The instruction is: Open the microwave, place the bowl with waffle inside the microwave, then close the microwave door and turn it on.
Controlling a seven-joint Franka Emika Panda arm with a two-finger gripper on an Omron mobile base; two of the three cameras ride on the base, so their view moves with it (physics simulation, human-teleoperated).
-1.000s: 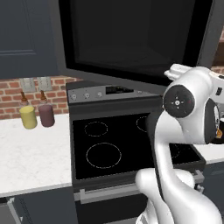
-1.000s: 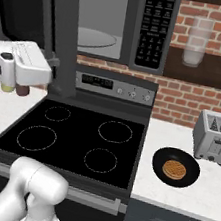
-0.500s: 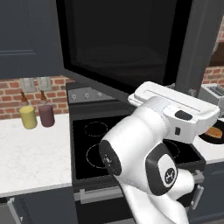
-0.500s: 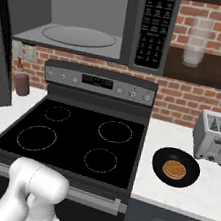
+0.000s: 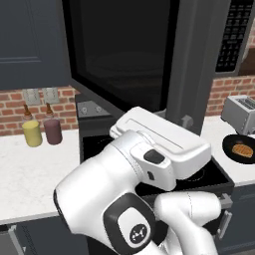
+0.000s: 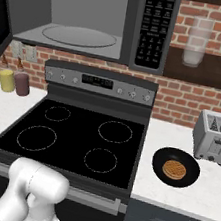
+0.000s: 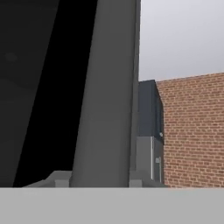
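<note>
The microwave hangs above the stove with its cavity exposed: the pale interior and round turntable plate show in the right base view, and the black keypad strip runs down its right side. The microwave door stands swung wide open; in the left base view its black glass window fills the top centre, with the thick grey edge at about 2 o'clock from the arm. In the hand view that same grey door edge rises as a tall slanted band right in front of the camera, black glass at 9 o'clock of it and brick wall at 3 o'clock.

The bowl sits on the desk at 3 o'clock of the stove, just in front of the silver toaster, which stands at 1 o'clock of it. The waffle lies flat inside the bowl, golden-brown. In the left base view the bowl appears at the far right edge.

A yellow bottle and a dark-red bottle stand side by side on the desk at 9 o'clock of the stove, against the brick wall.

The white arm bends across the foreground of the left base view. The jaws are spread; the grey door edge shows between them.
</note>
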